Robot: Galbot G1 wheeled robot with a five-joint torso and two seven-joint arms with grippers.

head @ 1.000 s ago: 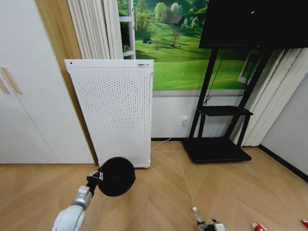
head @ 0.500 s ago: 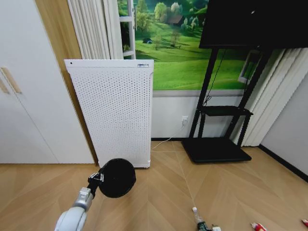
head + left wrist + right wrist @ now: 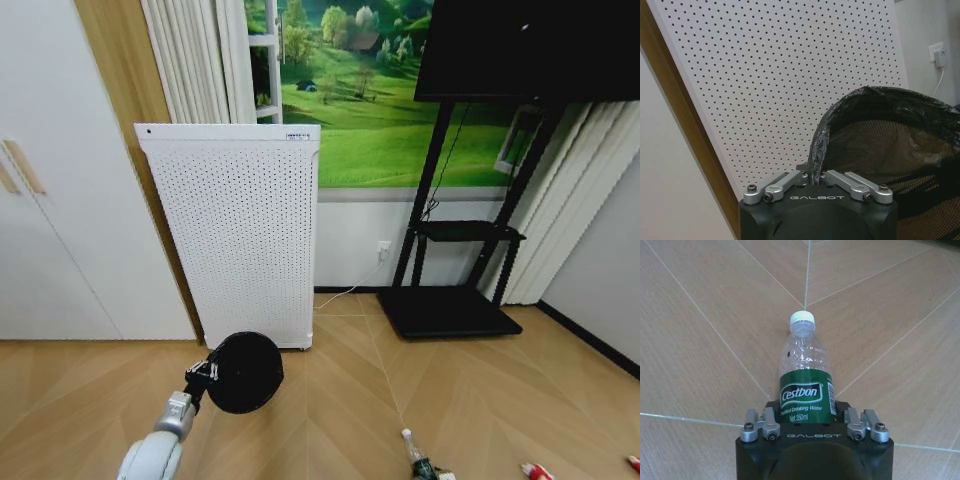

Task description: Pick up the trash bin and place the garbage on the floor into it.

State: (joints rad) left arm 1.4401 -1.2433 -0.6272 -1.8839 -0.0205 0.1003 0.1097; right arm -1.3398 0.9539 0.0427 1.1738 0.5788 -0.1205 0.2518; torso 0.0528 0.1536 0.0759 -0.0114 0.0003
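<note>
The left hand [image 3: 812, 181] is pinching the rim of the small black round trash bin [image 3: 244, 372], holding it above the wooden floor [image 3: 330, 400] before the white perforated appliance [image 3: 240, 235]. The right hand [image 3: 807, 415] is closing on the clear green-labelled plastic bottle [image 3: 805, 377] near the floor.

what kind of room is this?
Probably a staged living room or test flat: herringbone wood floor, a TV stand against a landscape mural, a white perforated appliance and white cupboards.
</note>
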